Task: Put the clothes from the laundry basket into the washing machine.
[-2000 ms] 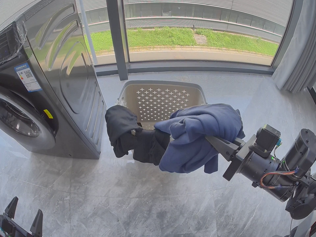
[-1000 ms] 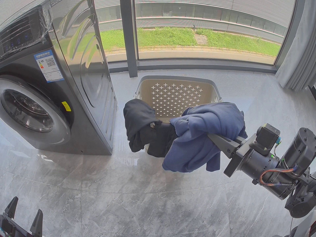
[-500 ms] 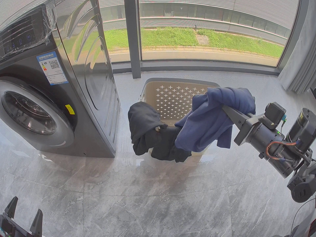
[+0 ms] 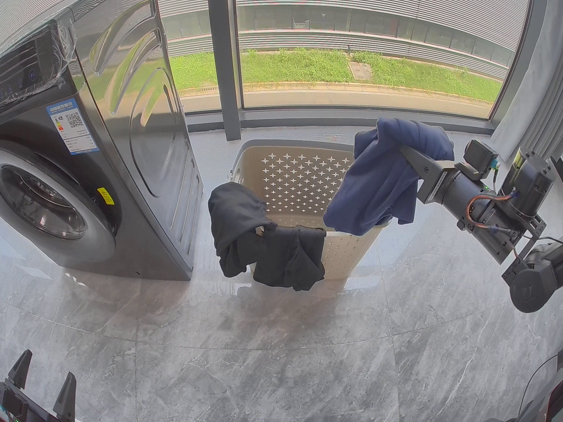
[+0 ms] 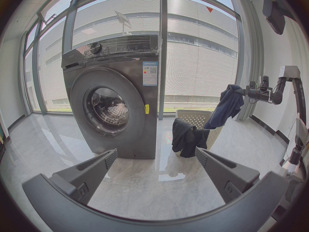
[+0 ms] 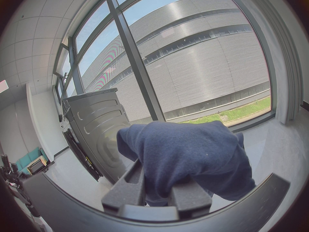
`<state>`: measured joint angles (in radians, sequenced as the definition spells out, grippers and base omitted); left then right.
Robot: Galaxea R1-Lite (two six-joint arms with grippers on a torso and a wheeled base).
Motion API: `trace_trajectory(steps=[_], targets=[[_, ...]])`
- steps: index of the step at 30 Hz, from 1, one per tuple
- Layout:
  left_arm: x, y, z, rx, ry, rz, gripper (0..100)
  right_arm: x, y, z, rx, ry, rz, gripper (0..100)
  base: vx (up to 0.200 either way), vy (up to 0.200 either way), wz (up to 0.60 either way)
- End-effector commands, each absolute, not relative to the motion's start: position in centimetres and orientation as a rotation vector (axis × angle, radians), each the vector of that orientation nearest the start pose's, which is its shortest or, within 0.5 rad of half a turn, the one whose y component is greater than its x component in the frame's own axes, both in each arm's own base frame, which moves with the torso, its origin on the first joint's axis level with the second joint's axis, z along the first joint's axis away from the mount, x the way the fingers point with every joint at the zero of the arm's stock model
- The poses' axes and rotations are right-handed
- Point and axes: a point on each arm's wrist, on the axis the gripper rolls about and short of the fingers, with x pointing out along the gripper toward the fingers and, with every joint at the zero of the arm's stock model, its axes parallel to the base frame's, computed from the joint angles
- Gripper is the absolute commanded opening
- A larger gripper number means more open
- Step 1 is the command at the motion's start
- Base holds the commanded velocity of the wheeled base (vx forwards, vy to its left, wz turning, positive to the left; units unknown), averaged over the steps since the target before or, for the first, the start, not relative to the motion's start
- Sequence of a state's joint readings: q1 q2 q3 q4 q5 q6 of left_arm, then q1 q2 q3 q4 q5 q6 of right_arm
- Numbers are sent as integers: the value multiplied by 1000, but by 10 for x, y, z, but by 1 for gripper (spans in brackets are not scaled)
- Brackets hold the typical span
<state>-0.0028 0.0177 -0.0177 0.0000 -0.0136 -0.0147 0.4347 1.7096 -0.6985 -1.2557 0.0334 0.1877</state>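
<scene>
My right gripper [image 4: 409,152] is shut on a blue garment [image 4: 384,177], which hangs over the right side of the beige laundry basket [image 4: 293,174]. In the right wrist view the blue garment [image 6: 190,155] bulges over the right gripper [image 6: 157,186]. A black garment [image 4: 264,244] is draped over the basket's front left rim. The grey washing machine [image 4: 105,124] stands left of the basket, and its round door [image 5: 107,108] looks shut. My left gripper [image 4: 44,379] is low at the near left, open and holding nothing; the left gripper [image 5: 156,153] faces the machine.
A tall window with a dark post [image 4: 220,54] runs behind the basket. A grey curtain [image 4: 536,101] hangs at the far right. Bare tiled floor [image 4: 264,353] lies between me and the basket.
My right gripper has moved the blue garment to the right, off the black one. The black garment stays on the rim. The head camera has shifted. The left gripper has moved a little, along with my body.
</scene>
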Motion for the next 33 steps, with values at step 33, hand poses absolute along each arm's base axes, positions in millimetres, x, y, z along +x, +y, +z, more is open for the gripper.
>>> trace_trajectory(steps=[33], targets=[[-23,0,76,-12,0,-17,100,338,132,78,173,42,422,0,0,0,0]])
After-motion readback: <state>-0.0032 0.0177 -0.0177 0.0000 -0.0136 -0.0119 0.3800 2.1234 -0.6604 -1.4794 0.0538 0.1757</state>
